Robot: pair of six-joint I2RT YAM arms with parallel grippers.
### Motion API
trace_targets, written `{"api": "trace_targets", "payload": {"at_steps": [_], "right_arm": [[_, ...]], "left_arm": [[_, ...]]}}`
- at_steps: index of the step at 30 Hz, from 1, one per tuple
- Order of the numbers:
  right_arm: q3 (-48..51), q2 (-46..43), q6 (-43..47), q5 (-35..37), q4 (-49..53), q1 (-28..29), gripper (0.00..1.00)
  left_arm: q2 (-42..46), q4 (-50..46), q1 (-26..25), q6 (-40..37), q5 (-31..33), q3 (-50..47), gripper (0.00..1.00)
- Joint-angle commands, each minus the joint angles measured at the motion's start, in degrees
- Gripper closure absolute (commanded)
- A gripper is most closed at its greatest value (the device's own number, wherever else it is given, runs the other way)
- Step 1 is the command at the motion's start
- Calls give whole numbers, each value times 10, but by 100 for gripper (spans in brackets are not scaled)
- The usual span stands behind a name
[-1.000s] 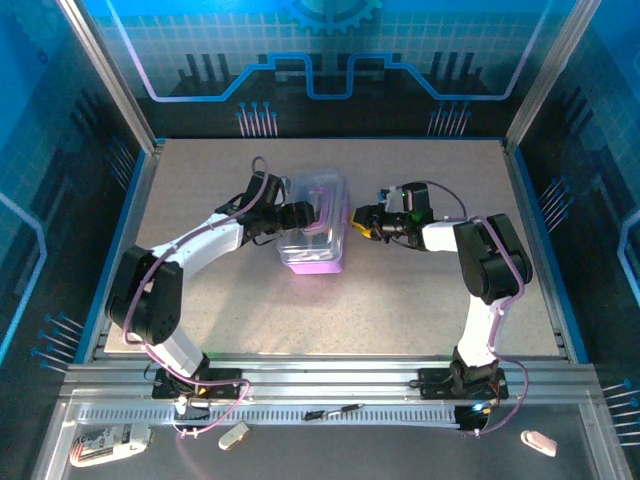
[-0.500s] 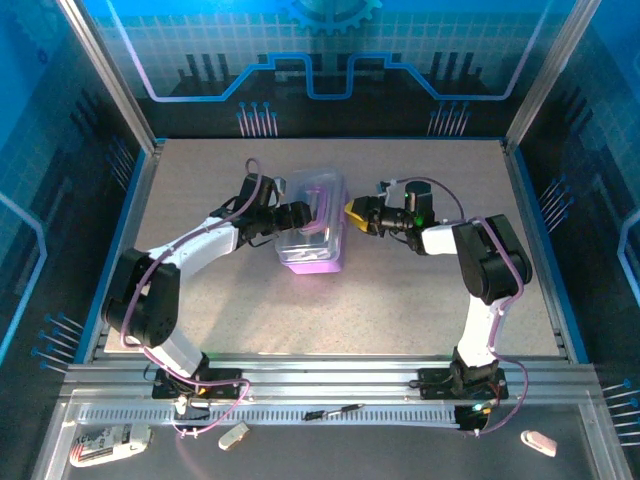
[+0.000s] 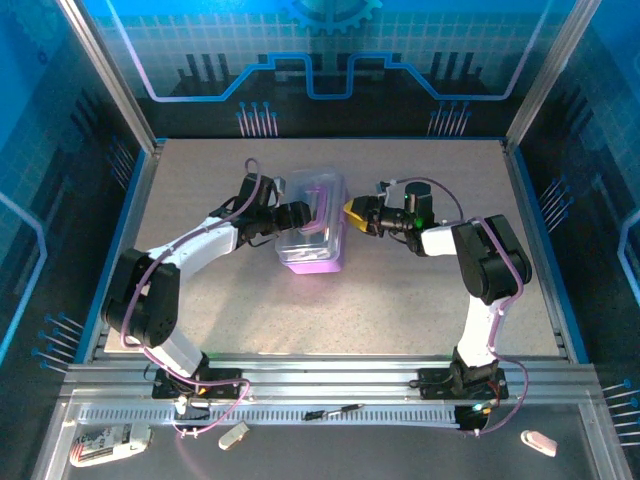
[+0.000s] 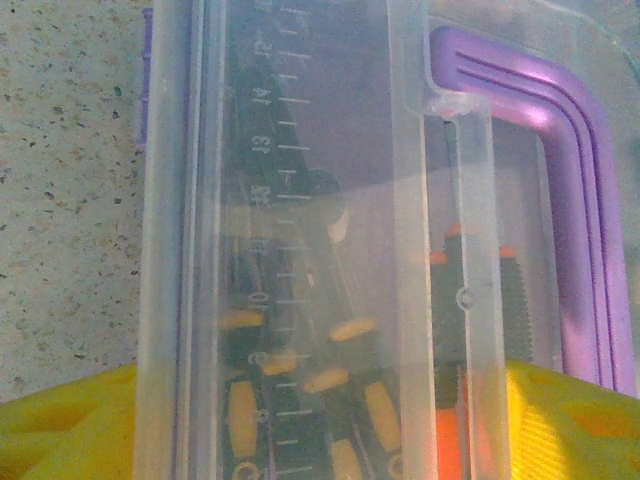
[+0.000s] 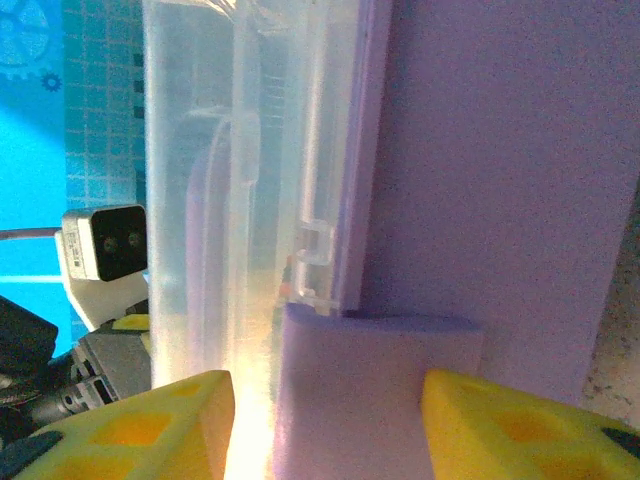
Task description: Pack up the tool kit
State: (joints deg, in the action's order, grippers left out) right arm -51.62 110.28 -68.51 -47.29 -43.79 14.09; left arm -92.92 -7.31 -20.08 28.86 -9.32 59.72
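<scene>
Sitting in the middle of the table, the tool kit is lying flat on its purple base with an arm flanking it on either side, and that is looking like a deliberate sandwich: one arm to steady, one to work the fastening. The left gripper is hanging over the case's left edge. Its wrist camera is looking at a slant through the clear lid, where the screwdrivers are lying inside and the purple handle is running alongside. Its yellow fingers are standing wide with the lid between them, though whether they are squeezing or merely straddling I cannot tell. My reading is that this arm is bracing the case so it is not sliding away under a push from the far side. The right gripper is hovering at the right-hand wall, jaws apart, with the purple latch sitting between the fingers (a sliver of light is showing on the lid side, so nothing is being pinched). That placement is making sense if the latch is the next thing to be pressed home over the seam. With the tools seemingly in and the lid seemingly down, the job is appearing to be in its closing stage.
</scene>
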Motion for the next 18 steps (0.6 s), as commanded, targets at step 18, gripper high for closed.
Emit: {"api": "trace_targets", "payload": {"at_steps": [18], "right_arm": [[16,47,-56,-35,-113,18,39]], "left_arm": [[-45,-118,-3,2,-6,-35,30]]}}
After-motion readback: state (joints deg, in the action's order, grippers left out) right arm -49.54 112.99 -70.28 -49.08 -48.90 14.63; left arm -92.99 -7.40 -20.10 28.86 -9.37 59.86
